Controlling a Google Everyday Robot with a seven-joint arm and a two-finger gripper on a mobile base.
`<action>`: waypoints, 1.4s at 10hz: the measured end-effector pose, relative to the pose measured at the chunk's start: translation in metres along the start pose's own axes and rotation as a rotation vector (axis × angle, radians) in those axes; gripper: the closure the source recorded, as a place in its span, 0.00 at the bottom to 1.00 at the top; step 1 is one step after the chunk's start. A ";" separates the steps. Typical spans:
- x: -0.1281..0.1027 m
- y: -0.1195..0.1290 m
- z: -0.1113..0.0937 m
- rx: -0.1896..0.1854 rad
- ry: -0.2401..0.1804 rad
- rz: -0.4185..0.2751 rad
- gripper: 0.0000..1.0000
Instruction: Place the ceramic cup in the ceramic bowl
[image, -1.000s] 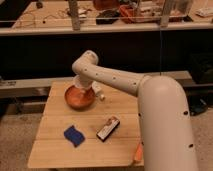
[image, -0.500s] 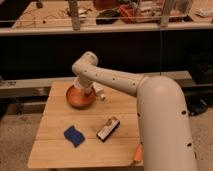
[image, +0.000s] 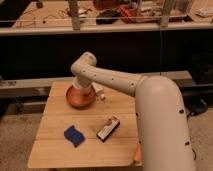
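The orange-brown ceramic bowl sits at the back left of the wooden table. My arm reaches in from the lower right and bends down at its elbow over the bowl. The gripper hangs just above the bowl's inside and is mostly hidden by the wrist. A pale shape at the gripper's end reaches into the bowl; I cannot tell whether it is the ceramic cup. A small white thing lies just right of the bowl's rim.
A blue sponge lies at the front left of the table. A dark snack packet lies in the front middle. An orange thing shows by the arm at the front right edge. A cluttered bench stands behind the table.
The arm has stayed over the bowl with almost no movement. The other things on the table have not moved.
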 end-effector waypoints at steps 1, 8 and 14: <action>0.001 0.000 0.000 0.000 0.002 0.001 0.99; -0.001 -0.002 0.004 -0.003 0.008 -0.006 0.99; -0.001 -0.003 0.007 -0.010 0.017 -0.009 0.99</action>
